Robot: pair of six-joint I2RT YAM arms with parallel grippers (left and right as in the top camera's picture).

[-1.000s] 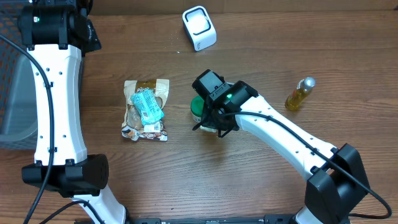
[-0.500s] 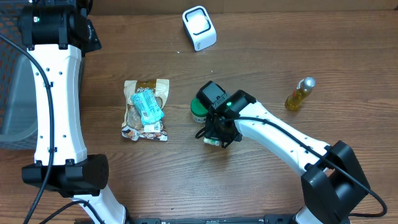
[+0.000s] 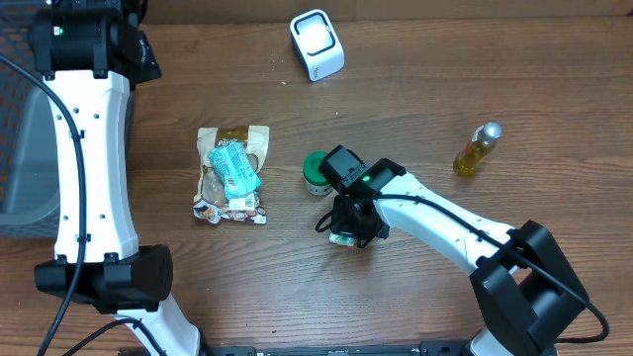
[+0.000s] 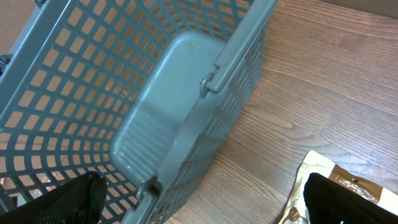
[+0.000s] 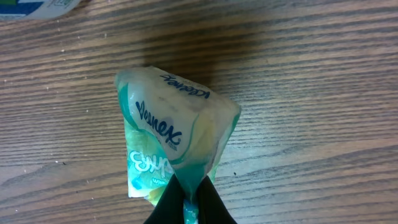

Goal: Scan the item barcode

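Observation:
My right gripper (image 5: 189, 210) is shut on the twisted wrapper end of a green and white Kleenex tissue pack (image 5: 168, 146), which hangs just over the wood. From overhead the right gripper (image 3: 348, 229) and the tissue pack (image 3: 341, 238) sit in front of a green-lidded jar (image 3: 316, 172). No barcode shows on the pack. The white scanner (image 3: 316, 44) stands at the back of the table. My left gripper (image 4: 205, 208) is open with nothing between its fingers, above the rim of the grey basket (image 4: 186, 124).
A snack bag (image 3: 232, 188) with a blue packet (image 3: 233, 166) on top lies left of the jar. A small bottle of yellow oil (image 3: 477, 148) stands at the right. The grey basket (image 3: 15, 158) lies at the table's left edge.
The right arm has carried the tissue pack toward the table's front, away from the green-lidded jar, which now shows fully. The left arm has not moved.

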